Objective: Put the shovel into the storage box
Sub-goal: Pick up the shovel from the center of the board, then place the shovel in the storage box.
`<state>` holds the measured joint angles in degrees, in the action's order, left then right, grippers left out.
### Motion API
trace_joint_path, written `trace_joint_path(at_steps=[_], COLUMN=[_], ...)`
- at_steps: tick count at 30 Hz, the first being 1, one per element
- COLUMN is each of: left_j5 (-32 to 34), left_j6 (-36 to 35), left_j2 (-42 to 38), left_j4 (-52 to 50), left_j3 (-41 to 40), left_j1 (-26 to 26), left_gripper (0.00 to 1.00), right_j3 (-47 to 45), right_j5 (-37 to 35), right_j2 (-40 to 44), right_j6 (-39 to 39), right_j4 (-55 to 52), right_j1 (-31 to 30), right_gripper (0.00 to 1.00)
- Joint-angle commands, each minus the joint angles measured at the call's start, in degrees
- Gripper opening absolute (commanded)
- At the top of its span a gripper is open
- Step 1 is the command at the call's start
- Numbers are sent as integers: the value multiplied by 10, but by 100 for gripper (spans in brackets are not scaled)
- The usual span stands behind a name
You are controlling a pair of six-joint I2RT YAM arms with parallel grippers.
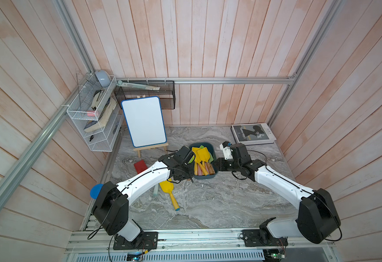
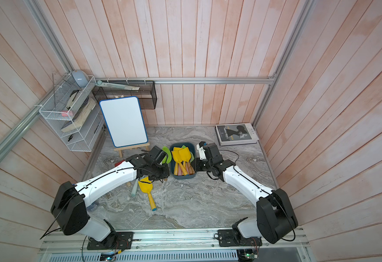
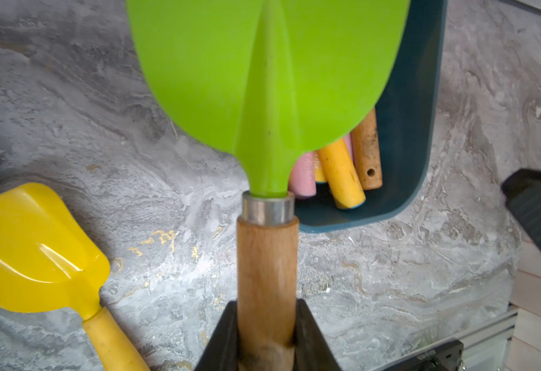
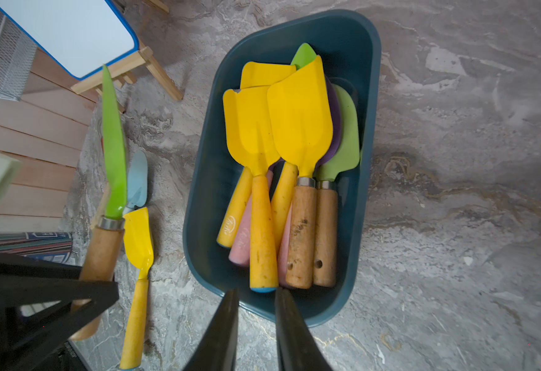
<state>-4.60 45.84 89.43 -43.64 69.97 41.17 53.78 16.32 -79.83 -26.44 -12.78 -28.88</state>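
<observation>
The storage box is a dark teal tub at mid-table, holding several shovels with yellow, green and purple blades. My left gripper is shut on the wooden handle of a green shovel. It hangs just left of the box, its blade beside the box's left rim, tip toward the far end. My right gripper is open and empty at the box's near right rim, just short of a yellow handle end. A yellow shovel and a light blue shovel lie on the table.
A whiteboard on a wooden easel stands behind the left arm, and a red block lies next to it. A book lies at the back right. A white wire rack and a black mesh basket hang on the walls.
</observation>
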Motion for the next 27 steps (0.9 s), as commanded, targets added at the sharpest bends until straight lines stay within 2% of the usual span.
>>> trace_joint_path(at_steps=[1, 8, 15, 27], left_j5=[-26, -66, -81, -115], left_j6=[-23, -38, -40, -35], left_j2=[-3, 19, 36, 35], left_j4=[12, 18, 40, 93], left_j3=[27, 54, 60, 43], left_j1=[6, 19, 25, 27], left_gripper=[10, 10, 9, 7], right_j3=[27, 67, 81, 79], right_j5=[25, 47, 91, 111], right_j2=[-12, -46, -61, -74], right_j6=[-8, -9, -18, -25], right_j4=[15, 21, 56, 81], right_j1=[2, -2, -5, -5], right_gripper=[27, 32, 41, 39])
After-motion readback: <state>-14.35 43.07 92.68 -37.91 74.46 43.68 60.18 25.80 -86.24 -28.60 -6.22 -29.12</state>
